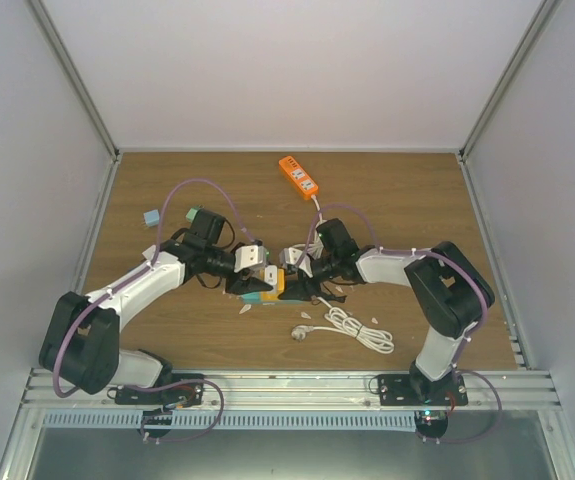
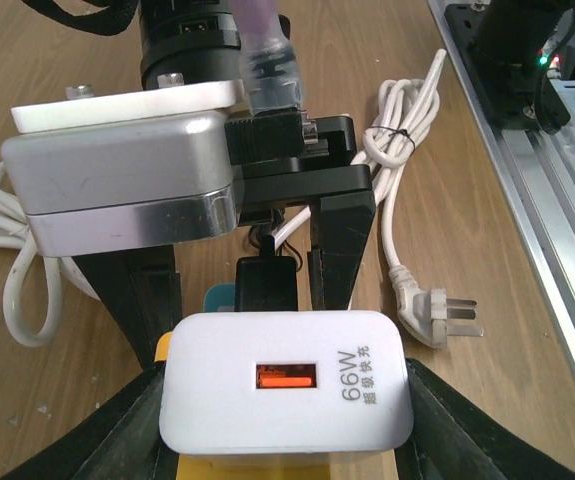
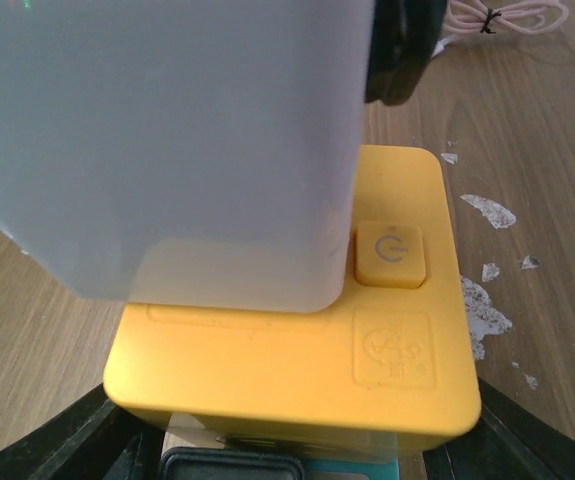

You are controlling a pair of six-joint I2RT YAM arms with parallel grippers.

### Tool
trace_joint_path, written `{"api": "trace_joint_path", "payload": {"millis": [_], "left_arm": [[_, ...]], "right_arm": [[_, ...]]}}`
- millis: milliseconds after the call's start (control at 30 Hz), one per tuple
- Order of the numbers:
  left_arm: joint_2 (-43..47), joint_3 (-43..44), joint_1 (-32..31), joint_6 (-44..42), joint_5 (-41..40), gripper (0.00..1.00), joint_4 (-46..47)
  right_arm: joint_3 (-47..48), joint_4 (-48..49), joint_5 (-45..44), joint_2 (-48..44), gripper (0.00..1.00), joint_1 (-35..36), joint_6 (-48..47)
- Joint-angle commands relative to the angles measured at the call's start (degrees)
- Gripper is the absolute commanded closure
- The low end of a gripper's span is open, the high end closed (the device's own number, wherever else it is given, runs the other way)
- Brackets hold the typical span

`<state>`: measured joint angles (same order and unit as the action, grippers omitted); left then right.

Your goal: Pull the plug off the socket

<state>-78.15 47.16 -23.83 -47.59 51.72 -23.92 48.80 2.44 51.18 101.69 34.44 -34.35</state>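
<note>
Fingers [image 2: 127,428] on the left gripper [image 2: 287,415] were clamped either side of the white 66W charger plug [image 2: 287,385] in the left wrist view, black pads tight against its flanks and the orange USB port facing the camera. That plug sat seated on the yellow plastic socket block [image 2: 267,468], which only peeked out underneath. Just beyond, the right gripper [image 2: 252,300] came in from the opposite way, straddling the far end of the block. A loose white cable with a three-pin plug [image 2: 445,315] lay off to the side, not involved.

Right wrist view: the socket block [image 3: 297,370] filled the frame, with the charger plug [image 3: 167,150] a blurry white lump standing out of the same face as the square power button [image 3: 389,255], right beside it. Right fingers [image 3: 57,445] showed at the bottom corners with the block between them. They looked closed on it, though the actual contact was cut off.

Top camera: left gripper [image 1: 255,280] and right gripper [image 1: 295,278] were nose to nose mid-table, socket block [image 1: 270,287] between them, too small to read the fingers.

My read is that the plug stands square off the buttoned face, so the left arm has to pull straight away from it while the right anchors; any tilt would probably bind the pins
</note>
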Motion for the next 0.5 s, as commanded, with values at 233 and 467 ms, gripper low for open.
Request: {"api": "trace_joint_path", "payload": {"millis": [233,467], "left_arm": [[2.0,2.5,1.8,5.0,14.4,0.78,2.3],[1.4,4.7,3.4,-0.8,12.8,0.78,-3.9]], "right_arm": [[0.5,-0.6,-7.7,2.5,0.90,-0.7,0.9],[0.7,-0.8,-7.4,2.7,0.90,-0.7,0.8]]}}
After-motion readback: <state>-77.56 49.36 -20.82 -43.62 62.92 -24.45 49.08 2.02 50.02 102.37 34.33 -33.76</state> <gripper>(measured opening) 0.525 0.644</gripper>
